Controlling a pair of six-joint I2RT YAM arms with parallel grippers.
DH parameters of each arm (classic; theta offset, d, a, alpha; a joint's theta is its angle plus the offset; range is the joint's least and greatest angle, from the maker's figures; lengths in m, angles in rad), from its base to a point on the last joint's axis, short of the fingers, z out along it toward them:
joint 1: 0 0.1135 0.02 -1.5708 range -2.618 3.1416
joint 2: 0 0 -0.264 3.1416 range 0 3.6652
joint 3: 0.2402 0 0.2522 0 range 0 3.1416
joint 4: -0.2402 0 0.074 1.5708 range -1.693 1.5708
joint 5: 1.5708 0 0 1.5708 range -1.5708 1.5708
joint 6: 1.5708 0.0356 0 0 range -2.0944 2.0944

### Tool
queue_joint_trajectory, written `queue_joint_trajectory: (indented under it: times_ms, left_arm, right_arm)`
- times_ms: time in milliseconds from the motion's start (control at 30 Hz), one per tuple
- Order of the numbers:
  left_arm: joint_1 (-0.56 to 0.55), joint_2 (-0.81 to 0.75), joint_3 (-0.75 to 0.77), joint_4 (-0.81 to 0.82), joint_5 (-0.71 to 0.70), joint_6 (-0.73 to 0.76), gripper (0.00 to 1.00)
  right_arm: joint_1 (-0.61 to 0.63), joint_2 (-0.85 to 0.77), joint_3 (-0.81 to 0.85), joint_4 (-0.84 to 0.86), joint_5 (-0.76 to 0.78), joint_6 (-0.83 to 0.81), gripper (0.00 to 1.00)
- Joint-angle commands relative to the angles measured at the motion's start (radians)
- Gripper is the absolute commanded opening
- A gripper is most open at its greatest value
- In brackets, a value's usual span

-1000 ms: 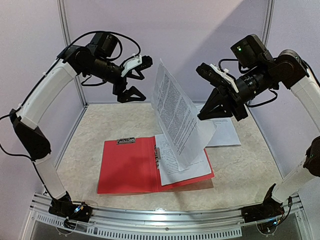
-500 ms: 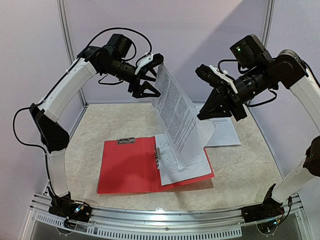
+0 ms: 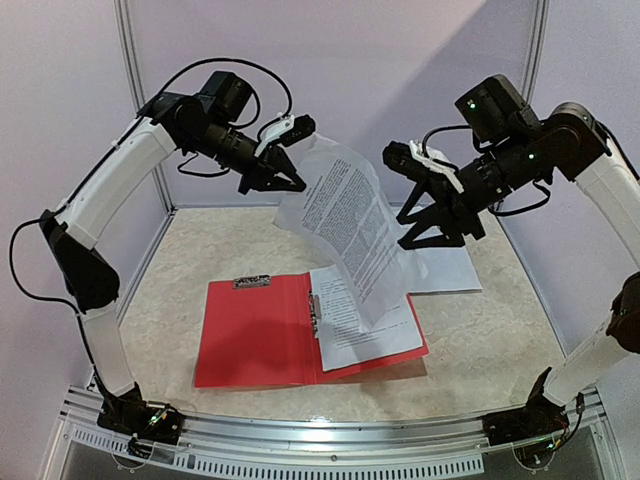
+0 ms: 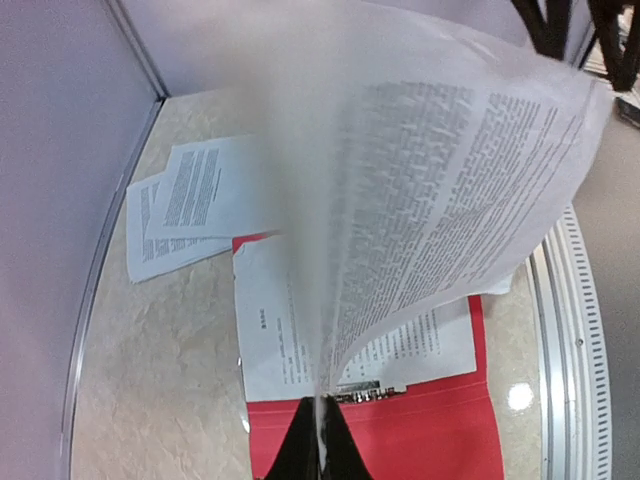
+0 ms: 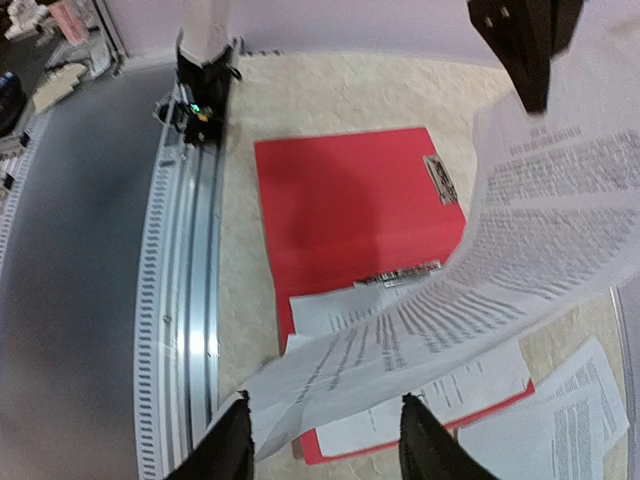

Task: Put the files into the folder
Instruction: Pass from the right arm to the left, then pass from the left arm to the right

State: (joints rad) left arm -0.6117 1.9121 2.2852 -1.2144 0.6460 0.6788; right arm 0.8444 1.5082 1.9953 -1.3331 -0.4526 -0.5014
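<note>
The left tool (image 4: 320, 445) is pinched fully shut on the edge of one sheet (image 3: 345, 225) and holds it up in the air over the open folder (image 3: 255, 340). The paper hangs from that one grip, curling and bowing toward the right arm, with its lower end down near the folder's right half. The right tool (image 5: 325, 440) has its jaws standing apart. In its own wrist view a low corner of the sheet lies between them, but they do not look to be nipping it.

The folder lies flat and open on the worktop (image 3: 180, 300), red inside up, with a clip (image 3: 252, 282) at its far edge. One filed sheet (image 3: 370, 335) already rests on the right half. More loose sheets (image 3: 450, 268) lie on the worktop beyond it, near the right arm.

I'd judge this paper as light as anything and quite limp. Held at one edge it flops and folds under its own weight, and a hasty swing would make it flap or crease. It wants a pinch right at a margin or corner, ideally at two opposite corners to keep it spread. Then it should be laid down slowly, since it could easily skate across the smooth plastic.
</note>
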Motion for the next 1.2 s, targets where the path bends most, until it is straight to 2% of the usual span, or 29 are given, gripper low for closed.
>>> queue_joint_trajectory:
  times_ms: [0,100,133,333,467,667,967,1167]
  left_arm:
    - [-0.027,-0.099,-0.091,0.029,-0.248,-0.123,0.0]
    - [-0.099,-0.126,-0.098,-0.022,-0.444,-0.163,0.0]
    - [-0.129,-0.131,-0.096,-0.04,-0.511,-0.167,0.0]
    - [-0.207,-0.131,-0.099,-0.135,-0.623,-0.205,0.0]
    - [-0.214,-0.132,-0.101,-0.151,-0.626,-0.207,0.0]
    - [-0.224,-0.147,-0.108,-0.149,-0.608,-0.181,0.0]
    - [-0.229,-0.154,-0.105,-0.165,-0.595,-0.19,0.0]
    - [-0.229,-0.152,-0.099,-0.165,-0.601,-0.192,0.0]
  right_arm:
    - [0.007,-0.009,-0.067,0.039,0.23,0.122,0.7]
    - [0.007,0.017,-0.078,0.103,0.229,0.166,0.97]
    - [0.007,0.024,-0.081,0.131,0.227,0.184,0.98]
    - [0.006,0.017,-0.18,0.349,0.207,0.25,0.99]
    - [0.006,-0.034,-0.311,0.497,0.189,0.275,0.99]
    - [0.007,-0.033,-0.371,0.551,0.257,0.25,0.98]
    - [0.005,0.056,-0.387,0.629,0.216,0.264,0.86]
    - [0.004,0.035,-0.46,0.707,0.208,0.299,0.82]
